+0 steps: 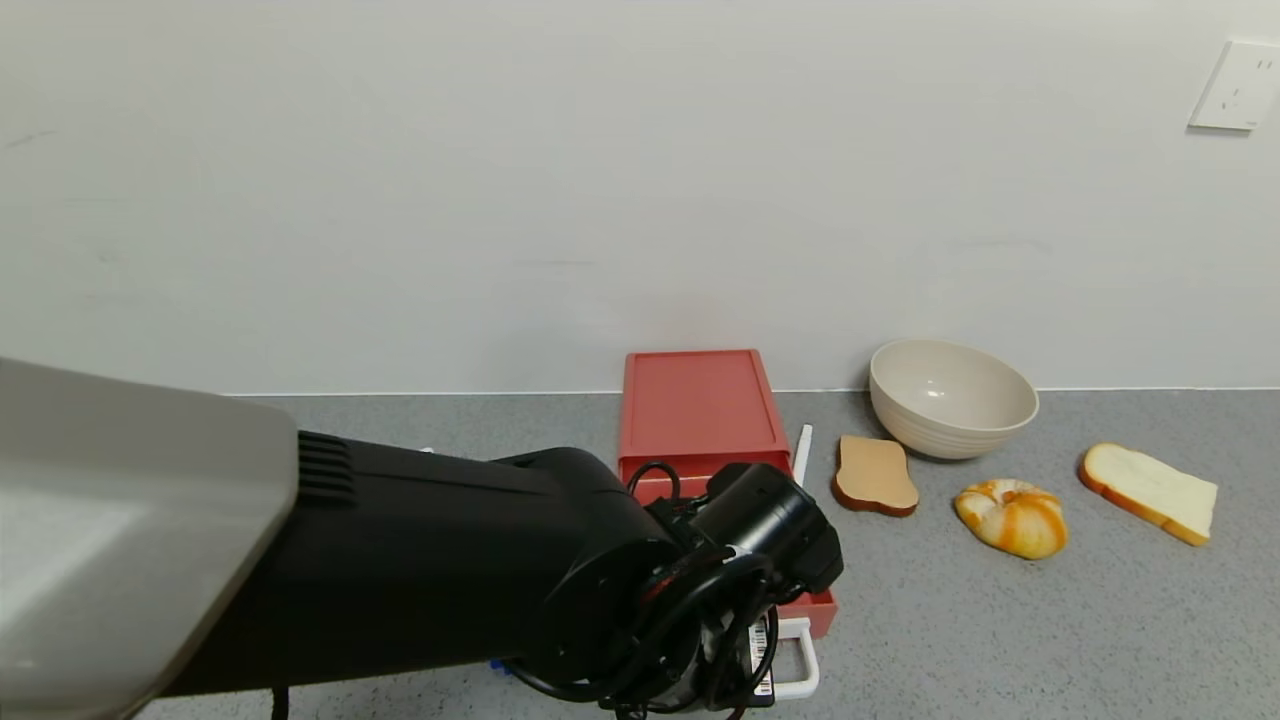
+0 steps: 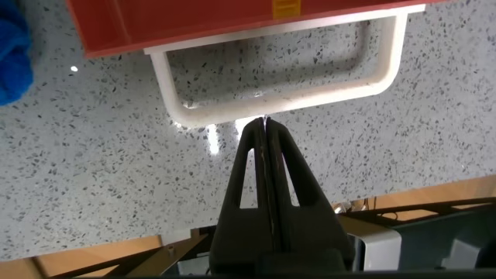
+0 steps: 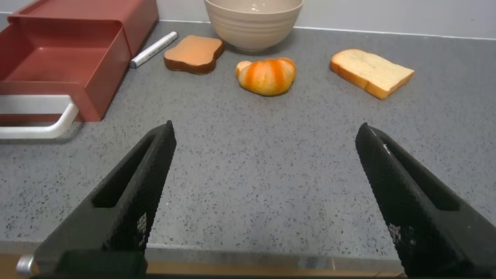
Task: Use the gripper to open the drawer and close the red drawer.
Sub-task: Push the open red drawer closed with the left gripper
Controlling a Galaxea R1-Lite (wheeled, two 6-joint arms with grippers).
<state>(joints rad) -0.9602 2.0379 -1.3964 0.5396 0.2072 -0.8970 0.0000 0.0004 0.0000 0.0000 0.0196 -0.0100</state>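
Head view shows a grey speckled worktop against a white wall. A salmon-red drawer [image 1: 700,420] unit sits at the back edge, near the middle, its tray slid out toward the front edge. The white loop handle [image 1: 800,665] on the tray front points at the front edge. The left arm, black with a grey-silver upper part, reaches in from the left corner and covers much of the open tray. Its left gripper [image 1: 745,660], wrapped in looped black cables with a barcode sticker, hangs over the handle.

Left wrist view shows the left gripper [image 2: 266,128] with its two black fingers pressed together, holding nothing. Their tips sit just outside the handle's [image 2: 279,97] outer bar, very close to it; whether they touch it cannot be told. A blue object [image 2: 14,46] shows at one edge of this view.

Right of the drawer unit, a white marker [image 1: 802,452] lies beside the drawer. Next come a brown toast slice [image 1: 875,476], a beige bowl [image 1: 952,398] near the back edge, an orange-and-white bun [image 1: 1012,516], and a white bread slice [image 1: 1148,492] toward the right edge.

Right wrist view shows the right gripper [image 3: 267,201] raised near the front edge, fingers spread wide, empty. The tray [image 3: 58,66] interior looks bare.
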